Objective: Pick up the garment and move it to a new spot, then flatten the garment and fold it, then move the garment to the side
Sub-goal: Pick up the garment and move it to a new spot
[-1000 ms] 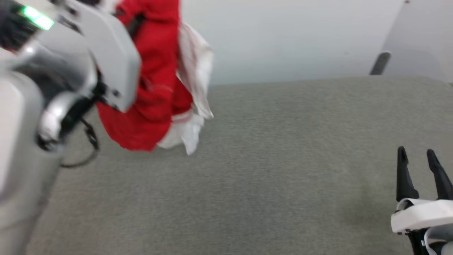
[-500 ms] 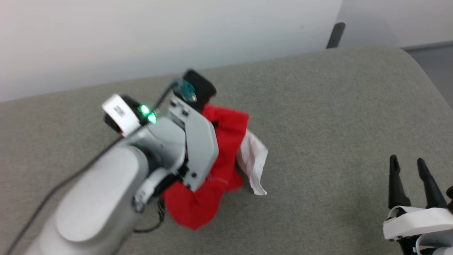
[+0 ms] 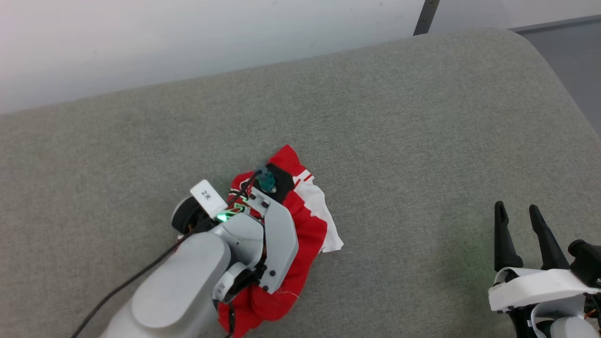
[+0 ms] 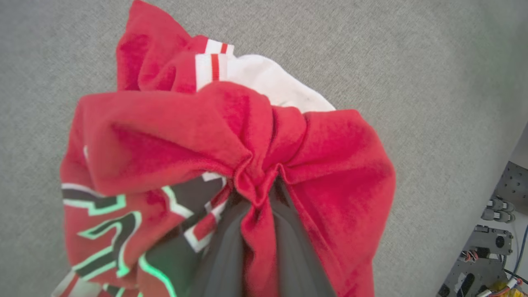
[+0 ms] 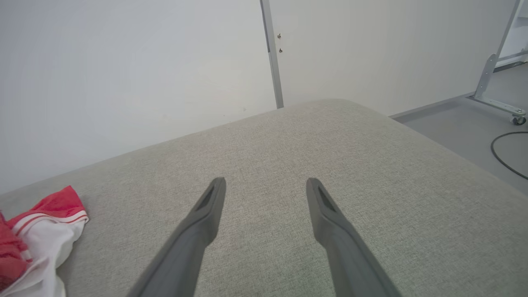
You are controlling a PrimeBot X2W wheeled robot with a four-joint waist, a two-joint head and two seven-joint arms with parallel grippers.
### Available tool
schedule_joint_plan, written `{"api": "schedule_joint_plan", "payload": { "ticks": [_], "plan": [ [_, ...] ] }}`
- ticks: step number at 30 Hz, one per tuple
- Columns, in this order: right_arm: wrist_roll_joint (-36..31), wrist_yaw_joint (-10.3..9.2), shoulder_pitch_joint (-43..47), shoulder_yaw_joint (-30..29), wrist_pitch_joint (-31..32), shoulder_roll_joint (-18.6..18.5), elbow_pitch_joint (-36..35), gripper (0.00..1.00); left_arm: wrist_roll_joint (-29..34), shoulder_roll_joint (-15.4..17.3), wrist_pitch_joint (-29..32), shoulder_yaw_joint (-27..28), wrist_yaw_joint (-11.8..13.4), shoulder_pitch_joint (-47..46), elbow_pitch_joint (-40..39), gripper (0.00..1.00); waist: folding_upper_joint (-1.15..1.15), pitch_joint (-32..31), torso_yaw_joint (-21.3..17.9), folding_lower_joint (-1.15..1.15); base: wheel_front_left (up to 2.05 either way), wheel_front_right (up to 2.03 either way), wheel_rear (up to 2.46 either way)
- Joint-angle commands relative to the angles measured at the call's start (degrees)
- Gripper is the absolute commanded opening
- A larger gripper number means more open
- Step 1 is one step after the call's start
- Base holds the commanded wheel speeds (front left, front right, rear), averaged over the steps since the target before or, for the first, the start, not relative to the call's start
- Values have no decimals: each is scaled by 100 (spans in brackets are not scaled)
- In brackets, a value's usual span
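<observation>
In the head view, the garment (image 3: 305, 230) lies bunched in a red-and-white heap on the grey cushion (image 3: 399, 141), at lower centre-left of the frame. The left arm (image 3: 197, 272) reaches down onto it. The right gripper (image 3: 516, 206) sits at lower right, well apart from the heap, with its fingers spread and nothing between them.

In the left wrist view, the left gripper (image 4: 255, 194) is pinched together on a gathered fold of red cloth. The fabric puckers at the pinch. Black, white-outlined lettering shows at lower left and a white sleeve at top centre.

In the right wrist view, the open fingers point over bare cushion. A white sleeve with striped trim shows at lower left.

The jersey looks light, soft and limp, so it will likely drape and crumple rather than hold a shape. Flattening it probably calls for holds at the shoulders or hem corners, not mid-cloth.
</observation>
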Motion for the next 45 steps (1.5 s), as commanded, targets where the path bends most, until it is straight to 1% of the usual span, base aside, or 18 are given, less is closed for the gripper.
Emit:
{"api": "schedule_joint_plan", "payload": {
  "ticks": [1, 6, 9, 10, 11, 12, 14, 16, 19, 24, 27, 29, 30, 33, 38, 39, 45],
  "plan": [
    [28, -6, -59, 13, -33, 13, 12, 100, -6, -5, -16, -13, -24, 57, 66, 0, 0, -6, 11, 0, 0, 0, 0],
    [16, -6, -138, 54, -66, 12, 116, 100, -81, -183, -143, -95, -131, 57, 654, 0, 0, -47, 75, 0, 0, 0, 0],
    [-31, -6, -137, 76, -49, 12, 169, 100, -137, -288, -250, -117, -239, 8, 891, 0, 0, -120, 137, 0, 0, 0, 0],
    [-39, -6, -130, 71, -34, 13, 186, 100, -147, -314, -296, -116, -274, -15, 941, 9, 0, -158, 164, 0, 0, 0, 0],
    [-56, -6, -123, 66, -31, 13, 192, 100, -128, -324, -342, -120, -291, -53, 966, 65, 0, -203, 194, 0, 0, 0, 0],
    [-76, -6, -106, 62, -15, 13, 200, 100, -121, -336, -404, -128, -342, -87, 969, 100, 0, -253, 227, 0, 0, 0, 0],
    [-108, -6, -61, 62, 23, 13, 210, 100, -206, -364, -487, -86, -379, -116, 958, 100, 0, -369, 298, 0, 0, 0, 0],
    [-166, -6, -11, 53, 59, 14, 206, 100, -167, -293, -478, -116, -411, -159, 915, 100, 0, -487, 385, 0, 0, 0, 0],
    [-256, -6, 14, 23, 147, 9, 163, 100, -270, -246, -465, -57, -431, -141, 704, 100, 0, -656, 527, 0, 0, 0, 0],
    [-346, -6, 115, 32, 271, 11, 81, 100, -486, -32, -577, 153, -440, 36, 111, 100, 0, -924, 782, 0, 0, 0, 0],
    [-394, -6, 150, 61, 311, -3, 46, 100, -523, 133, -859, 320, -432, 168, -255, 100, 0, -1090, 940, 0, 0, 0, 0],
    [-421, -6, 194, 70, 333, -16, 30, 100, -482, 266, -1146, 446, -413, 290, -460, 100, 0, -1165, 1040, 0, 0, 0, 0],
    [-409, -6, 216, 82, 339, -23, 34, 100, -467, 326, -1293, 533, -341, 358, -520, 100, 0, -1197, 1089, 0, 0, 0, 0],
    [-385, -6, 259, 111, 317, -65, 72, 100, -446, 469, -1841, 788, -257, 591, -706, 100, 0, -1296, 1229, 0, 0, 0, 0],
    [-338, -6, 291, 139, 246, -121, 148, 100, -352, 773, -3005, 1197, -278, 1081, -902, 100, 0, -1438, 1422, 0, 0, 0, 0],
    [-324, -6, 308, 127, 230, -137, 174, 100, -357, 819, -3203, 1282, -236, 1205, -900, 100, 0, -1464, 1464, 0, 0, 0, 0],
    [-297, -6, 381, 79, 136, -208, 300, 100, -295, 1069, -4325, 1693, -185, 1811, -883, 100, 0, -1610, 1696, 0, 0, 0, 0]
  ]
}}
